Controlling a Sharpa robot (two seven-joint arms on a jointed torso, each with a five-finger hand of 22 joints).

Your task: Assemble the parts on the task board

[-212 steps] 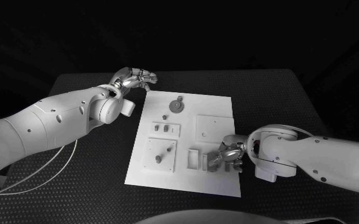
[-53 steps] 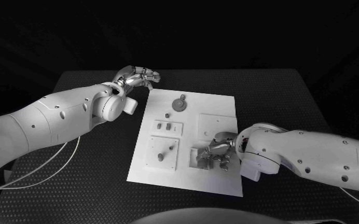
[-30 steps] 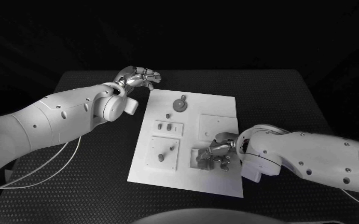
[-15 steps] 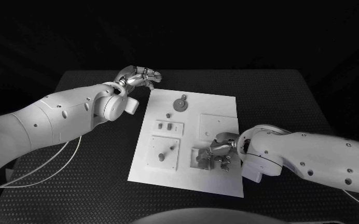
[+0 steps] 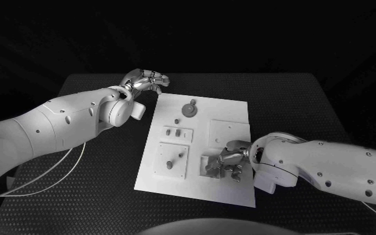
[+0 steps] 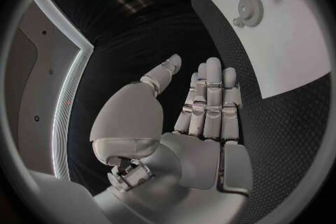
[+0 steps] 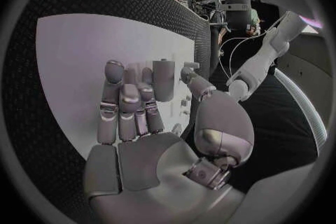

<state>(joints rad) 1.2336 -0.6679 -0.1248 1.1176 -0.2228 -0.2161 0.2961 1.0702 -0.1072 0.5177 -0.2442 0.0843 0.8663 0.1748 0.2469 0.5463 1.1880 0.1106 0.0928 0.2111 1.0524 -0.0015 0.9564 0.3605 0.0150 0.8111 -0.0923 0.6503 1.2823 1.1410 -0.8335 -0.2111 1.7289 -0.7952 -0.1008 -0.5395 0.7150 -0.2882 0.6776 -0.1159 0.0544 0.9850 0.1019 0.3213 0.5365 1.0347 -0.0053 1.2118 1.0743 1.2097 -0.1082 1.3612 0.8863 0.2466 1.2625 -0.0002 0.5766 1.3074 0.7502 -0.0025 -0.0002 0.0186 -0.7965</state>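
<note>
The white task board (image 5: 196, 180) lies mid-table with grey parts on it. Over its near right part my right hand (image 5: 230, 162) hovers above an open white tray (image 5: 208, 165). In the right wrist view a small upright grey part (image 7: 164, 81) sits pinched between that hand's (image 7: 140, 117) thumb and a finger, above the board (image 7: 77, 50). My left hand (image 5: 145, 80) hovers off the board's far left corner, fingers straight and holding nothing (image 6: 203, 106). A gear (image 5: 189, 109) lies on the board's far end, also seen from the left wrist as the gear (image 6: 248, 7).
On the board lie a small plate with two pegs (image 5: 177, 133), a plate with a peg (image 5: 171, 161), a plain square plate (image 5: 229, 131) and a tiny piece (image 5: 177, 121). Black table mat (image 5: 94, 191) surrounds the board.
Since seven seconds ago my right hand has moved left over the open white tray; over the last second it barely shifts. The left hand stays where it was.
</note>
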